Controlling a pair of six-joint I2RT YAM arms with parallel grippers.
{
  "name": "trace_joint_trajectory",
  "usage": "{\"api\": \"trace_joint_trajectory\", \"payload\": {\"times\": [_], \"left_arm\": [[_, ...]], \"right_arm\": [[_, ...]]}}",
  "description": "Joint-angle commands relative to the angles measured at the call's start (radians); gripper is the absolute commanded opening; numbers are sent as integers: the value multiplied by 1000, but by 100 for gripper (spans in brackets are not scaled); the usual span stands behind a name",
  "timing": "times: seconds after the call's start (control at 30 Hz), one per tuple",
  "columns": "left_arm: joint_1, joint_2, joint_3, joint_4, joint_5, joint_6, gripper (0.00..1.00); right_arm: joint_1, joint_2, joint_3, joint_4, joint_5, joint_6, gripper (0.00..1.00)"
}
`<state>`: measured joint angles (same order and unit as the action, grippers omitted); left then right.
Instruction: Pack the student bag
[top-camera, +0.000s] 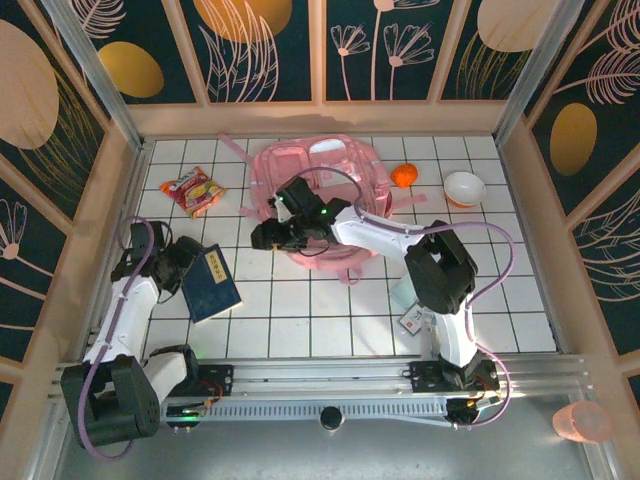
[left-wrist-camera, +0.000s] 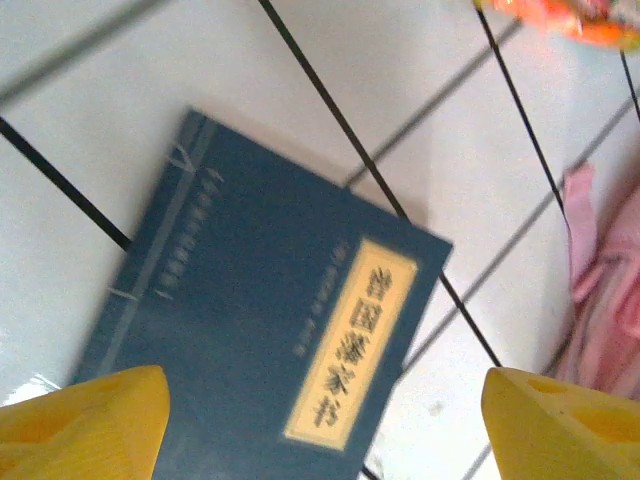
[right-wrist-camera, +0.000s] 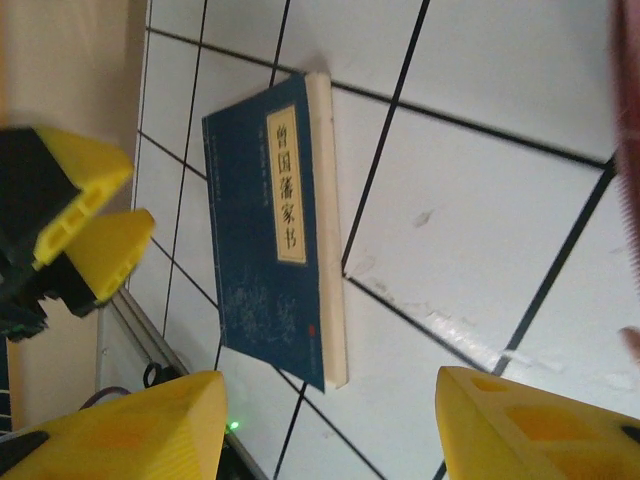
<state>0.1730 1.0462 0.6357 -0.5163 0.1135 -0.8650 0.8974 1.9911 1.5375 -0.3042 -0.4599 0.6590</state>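
Well, the pink backpack (top-camera: 300, 165) lies flat at the far middle of the bench (top-camera: 330, 310). A blue book (top-camera: 211, 283) lies to its near left. My left pincer (left-wrist-camera: 320, 405) gapes, empty, over the book; my right pincer (right-wrist-camera: 330, 395) hangs released by the backpack's near-left edge.

Bare tiles are lying open along the near edge of the table (top-camera: 300, 325), between the blue book (top-camera: 211, 283) and the right side. The right arm (top-camera: 385, 232) is stretching across the middle to the student bag (top-camera: 330, 165) at the far edge, barring passage there. The snack packet (top-camera: 194, 190) is sitting near the far left corner, while the orange (top-camera: 403, 176) and bowl (top-camera: 464, 187) are crowding the far right, a small gap separating them.
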Motion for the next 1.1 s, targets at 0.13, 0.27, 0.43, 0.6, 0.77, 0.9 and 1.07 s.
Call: {"api": "trace_joint_trajectory", "payload": {"times": [0.13, 0.27, 0.43, 0.6, 0.77, 0.9, 1.07], "left_arm": [[23, 100, -40, -21, -117, 20, 82], [23, 145, -77, 40, -82, 32, 81], [19, 174, -144, 131, 80, 21, 75], [-17, 78, -185, 183, 171, -27, 69], [-52, 37, -202, 246, 268, -54, 66], [-52, 28, -174, 184, 179, -48, 69], [-51, 43, -206, 196, 155, -77, 60]], "right_arm": [[41, 52, 58, -43, 13, 38, 57], [43, 57, 64, -64, 27, 27, 57], [40, 68, 65, -75, 25, 13, 57], [23, 59, 48, -98, 39, 6, 57], [26, 98, 91, -136, 43, -27, 55], [36, 156, 157, -173, 65, -74, 53], [37, 263, 294, -233, 102, -147, 51]]}}
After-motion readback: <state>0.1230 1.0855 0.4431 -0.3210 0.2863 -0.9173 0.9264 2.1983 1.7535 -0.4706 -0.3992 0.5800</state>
